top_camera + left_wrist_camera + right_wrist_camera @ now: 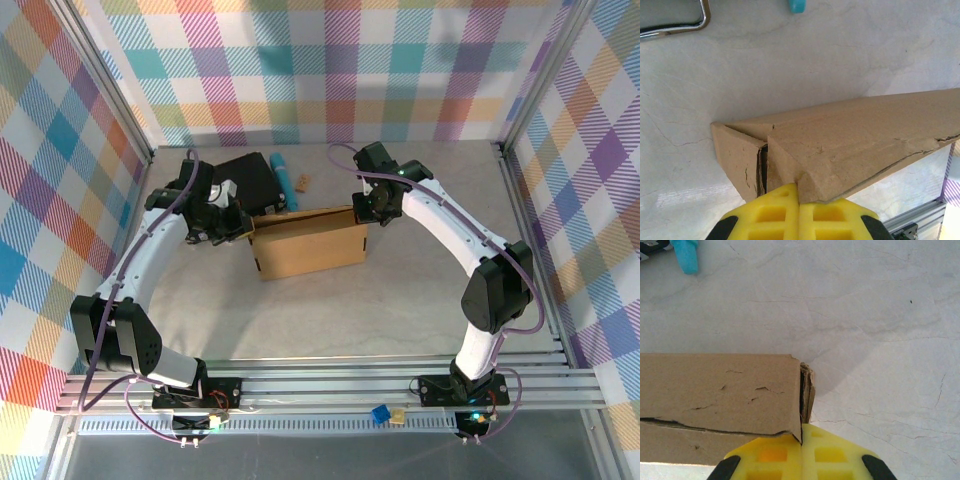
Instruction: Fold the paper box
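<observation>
From above, the paper box [308, 250] stands mid-tabletop on a long edge, its broad brown face tilted toward the arm bases. The left hand [240, 228] is at the box's left end and the right hand [365, 212] at its right end. A black case [250, 180] and a teal cylinder [283, 180] lie just behind the box.

At the left wrist, we see the left hand [798, 192] with its yellow fingers pressed together, nipping the corner of the box [865, 130] where a flap folds over. The corrugated board is creased and split near that fold. Pale, marbled tabletop [815, 50] lies beyond the box.

At the right wrist, the right hand [801, 440] is likewise closed tight on the doubled end wall of the box [715, 390]. That face carries small tears and a long open seam.

We judge both holds narrow. Uneven pulling could tear the weakened board, slip a corner free and topple the box, or spring the flaps open.
</observation>
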Robot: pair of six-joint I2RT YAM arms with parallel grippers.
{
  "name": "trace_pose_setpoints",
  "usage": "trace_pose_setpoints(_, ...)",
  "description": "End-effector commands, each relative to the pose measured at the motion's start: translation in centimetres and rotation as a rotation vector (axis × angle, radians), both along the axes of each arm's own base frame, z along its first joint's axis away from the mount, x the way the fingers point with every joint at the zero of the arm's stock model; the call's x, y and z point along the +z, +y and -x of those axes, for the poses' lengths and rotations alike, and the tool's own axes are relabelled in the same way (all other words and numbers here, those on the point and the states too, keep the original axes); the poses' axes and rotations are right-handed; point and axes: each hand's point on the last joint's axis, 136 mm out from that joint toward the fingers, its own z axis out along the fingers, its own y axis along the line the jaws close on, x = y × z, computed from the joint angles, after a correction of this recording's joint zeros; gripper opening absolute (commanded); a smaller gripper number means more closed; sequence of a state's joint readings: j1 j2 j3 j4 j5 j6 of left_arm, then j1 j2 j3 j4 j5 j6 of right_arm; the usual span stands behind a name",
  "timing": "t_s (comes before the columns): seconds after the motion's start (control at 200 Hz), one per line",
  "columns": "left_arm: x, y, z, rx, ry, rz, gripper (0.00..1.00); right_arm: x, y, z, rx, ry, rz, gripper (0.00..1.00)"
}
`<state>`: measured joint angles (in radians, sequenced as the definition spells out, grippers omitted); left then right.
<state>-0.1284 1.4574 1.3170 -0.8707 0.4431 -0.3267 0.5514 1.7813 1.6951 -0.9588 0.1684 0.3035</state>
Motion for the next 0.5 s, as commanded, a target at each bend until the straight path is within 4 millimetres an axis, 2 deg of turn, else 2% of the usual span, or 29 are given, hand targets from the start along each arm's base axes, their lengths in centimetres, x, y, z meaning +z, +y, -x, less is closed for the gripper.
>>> trace_pose_setpoints(0.0, -1.5, 1.3, 1.3, 0.026, 0.072, -0.019, 0.00, 0.7, -1.1, 0.3, -0.037, -0.010, 0.023, 0.00)
trace_pose_setpoints(0.5, -2.6, 2.9, 2.1, -0.011, 0.076, -0.101, 0.00, 0.8, -1.2, 0.4, -0.043, -0.011, 0.021, 0.00)
